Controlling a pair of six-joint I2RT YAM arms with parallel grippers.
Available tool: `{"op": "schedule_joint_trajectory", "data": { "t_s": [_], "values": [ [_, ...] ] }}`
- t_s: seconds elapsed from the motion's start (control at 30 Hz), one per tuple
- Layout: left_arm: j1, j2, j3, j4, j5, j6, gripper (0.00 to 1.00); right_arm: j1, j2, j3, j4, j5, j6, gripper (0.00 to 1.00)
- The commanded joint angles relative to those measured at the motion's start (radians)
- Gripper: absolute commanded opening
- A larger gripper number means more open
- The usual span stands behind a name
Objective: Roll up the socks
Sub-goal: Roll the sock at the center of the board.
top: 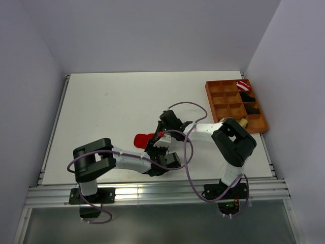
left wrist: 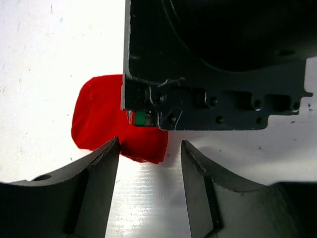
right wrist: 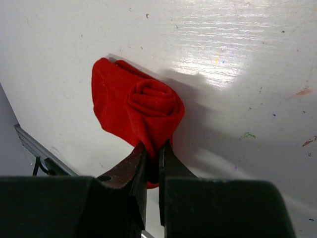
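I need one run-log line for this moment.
step: rolling | red sock: partly rolled | right gripper: shut on red sock | left gripper: open, at sock edge

Red sock (left wrist: 99, 119) bunched on white table (left wrist: 49, 49). Black housing (left wrist: 213, 64) covers the sock's right side; small green part (left wrist: 143, 118) at its lower edge, against the sock. Left end effector (left wrist: 150, 153) just below the sock, jaws apart, the sock's lower end between. One finger (left wrist: 99, 171) tip meets the sock's lower edge.
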Motion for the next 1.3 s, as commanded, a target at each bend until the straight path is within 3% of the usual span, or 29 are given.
{"op": "schedule_joint_trajectory", "data": {
  "t_s": [0.0,0.13,0.23,0.33,0.4,0.47,0.63,0.73,0.97,1.27],
  "values": [
    [0.015,0.031,0.042,-0.028,0.002,-0.002,0.57,0.014,0.026,0.024,-0.039,-0.001,-0.018,0.00],
    [0.032,0.066,0.056,-0.093,-0.007,-0.079,0.46,0.014,0.033,0.020,-0.027,-0.012,-0.012,0.00],
    [0.035,0.079,0.066,-0.126,0.001,-0.098,0.28,0.014,0.039,0.015,-0.025,-0.024,-0.006,0.00],
    [0.038,0.062,0.048,-0.106,0.027,-0.096,0.01,0.015,0.033,0.006,0.014,-0.033,-0.004,0.00],
    [0.046,0.036,0.036,-0.084,0.053,-0.096,0.01,0.012,0.026,-0.009,0.044,-0.039,0.002,0.01],
    [0.052,0.011,0.010,-0.057,0.079,-0.093,0.01,0.012,0.004,-0.039,0.102,-0.050,0.014,0.09],
    [0.096,-0.119,-0.090,0.058,0.247,-0.050,0.01,-0.012,-0.069,-0.129,0.250,-0.074,0.045,0.47],
    [0.142,-0.206,-0.151,0.138,0.382,-0.035,0.01,-0.029,-0.123,-0.177,0.339,-0.062,0.052,0.62],
    [0.279,-0.335,-0.246,0.256,0.712,-0.027,0.01,-0.064,-0.185,-0.232,0.399,-0.051,0.051,0.71],
    [0.530,-0.411,-0.384,0.417,1.073,-0.124,0.01,-0.064,-0.136,-0.275,0.496,-0.065,0.075,0.71]
  ]
}}
